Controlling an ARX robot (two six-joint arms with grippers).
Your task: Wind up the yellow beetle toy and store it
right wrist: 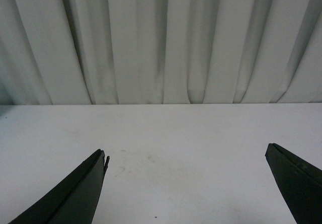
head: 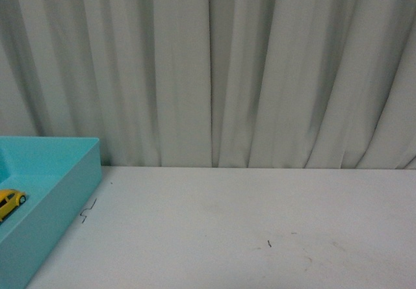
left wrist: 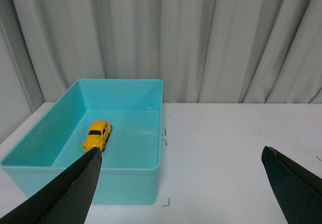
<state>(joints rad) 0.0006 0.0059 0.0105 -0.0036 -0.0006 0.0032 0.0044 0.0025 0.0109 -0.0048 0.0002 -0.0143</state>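
Pale curtain [head: 208, 68] folds fill the background of every view, above a white table [head: 247, 237] marked with a few small dark scuffs.

On the bin's floor, at the lower left of the front view, sits the beetle [head: 9, 202], only partly in frame. The left wrist view shows it whole [left wrist: 97, 135], upright on its wheels at centre-left of the picture, apart from the walls. Around it is the turquoise bin [left wrist: 151, 173], an open rectangular box standing on the table near the curtain.

On the near side of the bin, the left gripper [left wrist: 181, 183] hangs back from it, its dark fingers [left wrist: 75, 189] spread wide at the bottom corners of that view and empty. The right gripper [right wrist: 186, 183] is likewise spread wide with nothing between its fingers [right wrist: 80, 194], over bare table with no bin or toy in its view.

Judging by this layout, storing looks done: the car lies inside the bin and neither gripper touches it. Whether it has been wound cannot be told from these pictures. Little seems left beyond the arms pulling clear.
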